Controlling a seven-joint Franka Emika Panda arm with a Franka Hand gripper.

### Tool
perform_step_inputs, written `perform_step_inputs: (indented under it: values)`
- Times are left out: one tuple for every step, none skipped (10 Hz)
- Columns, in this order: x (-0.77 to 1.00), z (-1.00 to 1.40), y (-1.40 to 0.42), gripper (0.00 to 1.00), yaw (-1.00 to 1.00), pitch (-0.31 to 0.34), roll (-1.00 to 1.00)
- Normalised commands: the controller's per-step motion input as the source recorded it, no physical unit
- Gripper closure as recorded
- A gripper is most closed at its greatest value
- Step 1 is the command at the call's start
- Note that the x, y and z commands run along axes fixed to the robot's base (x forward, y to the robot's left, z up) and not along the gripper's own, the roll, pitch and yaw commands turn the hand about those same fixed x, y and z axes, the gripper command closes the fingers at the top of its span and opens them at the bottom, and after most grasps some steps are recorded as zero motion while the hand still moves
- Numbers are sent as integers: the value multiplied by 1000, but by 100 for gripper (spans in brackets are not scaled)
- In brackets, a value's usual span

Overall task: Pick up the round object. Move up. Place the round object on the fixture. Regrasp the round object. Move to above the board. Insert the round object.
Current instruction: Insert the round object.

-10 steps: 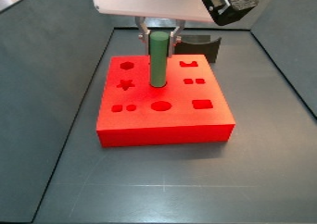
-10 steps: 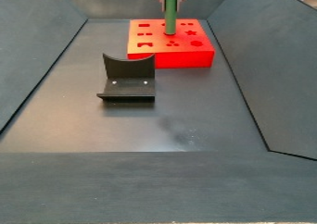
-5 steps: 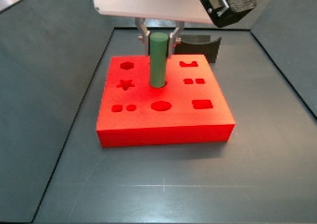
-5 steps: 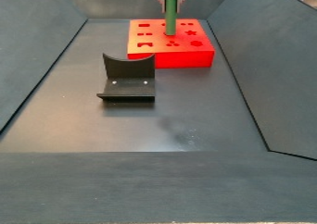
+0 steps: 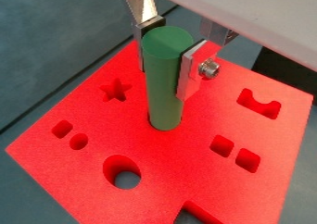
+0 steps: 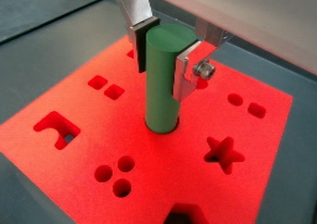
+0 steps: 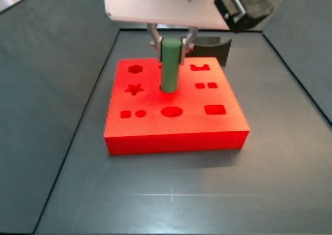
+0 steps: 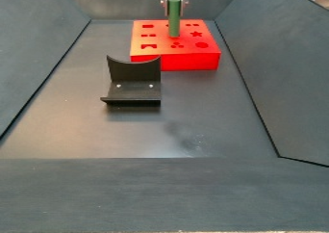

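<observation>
In a wrist view, the gripper (image 5: 171, 44) is clamping the top of the round object (image 5: 164, 80) between its silver fingers (image 5: 188, 68), and the green peg is standing upright with its lower end sitting in a round hole of the board (image 5: 87, 172). A star cut-out (image 5: 115, 90) is lying to one side of the peg, and a larger round hole (image 5: 121, 172) is showing open nearer the camera.

In a wrist view, the gripper (image 6: 169, 41) is again pinching the round object (image 6: 164, 80), one finger (image 6: 187, 68) pressing flat against its side. The peg's foot is resting inside a hole in the board (image 6: 266, 177), with the star cut-out (image 6: 224, 152) close by (the depth of the peg in the hole cannot be told).

In a side view, the gripper (image 7: 172, 35) is hanging over the board (image 7: 176, 127), holding the round object (image 7: 170, 64) vertical at the board's middle. The fixture (image 7: 215, 51) is standing just behind the board.

In a side view, the gripper (image 8: 172, 0) is at the far end, the round object (image 8: 172, 16) is standing on the board (image 8: 180, 56), and the fixture (image 8: 131, 81) is sitting well apart on the grey floor (image 8: 167, 131).
</observation>
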Motion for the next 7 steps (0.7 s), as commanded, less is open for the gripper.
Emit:
perform_step_inputs:
  values:
    - [-243, -657, 0, 100, -6, -227, 206]
    - [-317, -640, 37, 100, 0, -227, 226]
    - [-320, -626, 51, 100, 0, -220, 247]
    - [-303, -671, 6, 100, 0, -216, 216]
    - [-220, -860, 0, 100, 0, -206, 97]
    - [-137, -963, 0, 100, 0, -161, 66]
    - [-71, -957, 0, 100, 0, -160, 36]
